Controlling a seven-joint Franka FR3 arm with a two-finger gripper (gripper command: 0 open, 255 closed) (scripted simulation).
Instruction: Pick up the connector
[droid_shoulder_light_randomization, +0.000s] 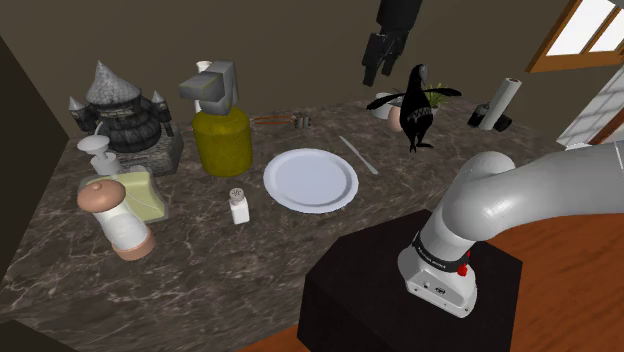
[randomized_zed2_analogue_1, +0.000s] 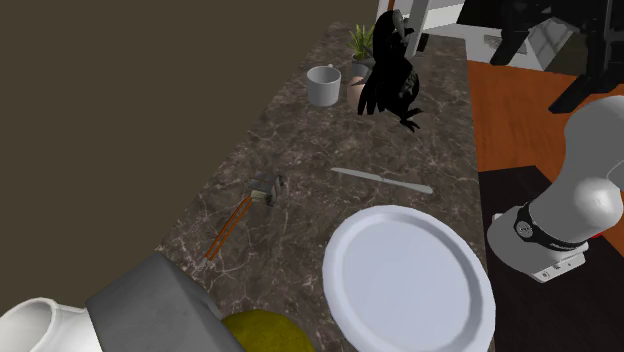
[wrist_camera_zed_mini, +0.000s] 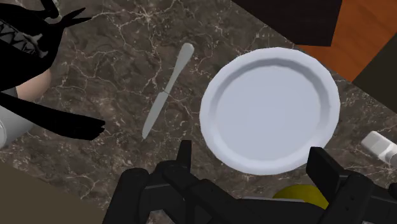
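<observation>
hanging high above the counter, the gripper points down toward the white plate, fingers spread, clasping nothing, well apart from the connector.

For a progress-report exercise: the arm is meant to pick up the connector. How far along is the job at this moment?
Done: nothing yet. The connector, with its orange cable, lies untouched on the marble counter near the wall.
In hand: the gripper hangs high above the counter, fingers apart and empty, above the white plate and knife.
Left: move over the connector, descend, close on it and lift.
</observation>
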